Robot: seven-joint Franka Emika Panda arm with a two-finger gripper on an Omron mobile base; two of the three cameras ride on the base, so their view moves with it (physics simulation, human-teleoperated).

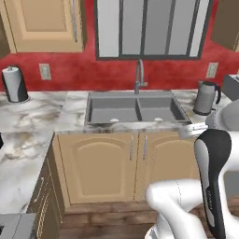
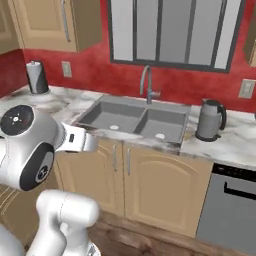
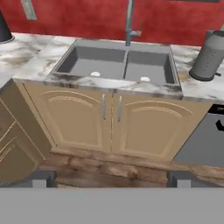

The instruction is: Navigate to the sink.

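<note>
even, shadowless light; soft, low-resolution render

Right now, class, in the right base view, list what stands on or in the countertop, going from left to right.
Paper towel roll → sink with its faucet → grey kettle.

Sink [image 3: 118, 65] basins open above; faucet [image 3: 130, 22] at rear, kettle [image 3: 209, 56] just right.

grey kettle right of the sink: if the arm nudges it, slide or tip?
The kettle stands upright on the marble counter on a broad base, so a low push would probably slide it. It is taller than wide, with a side handle, so a push near the top could tip it. Its fill and weight cannot be told.
</note>
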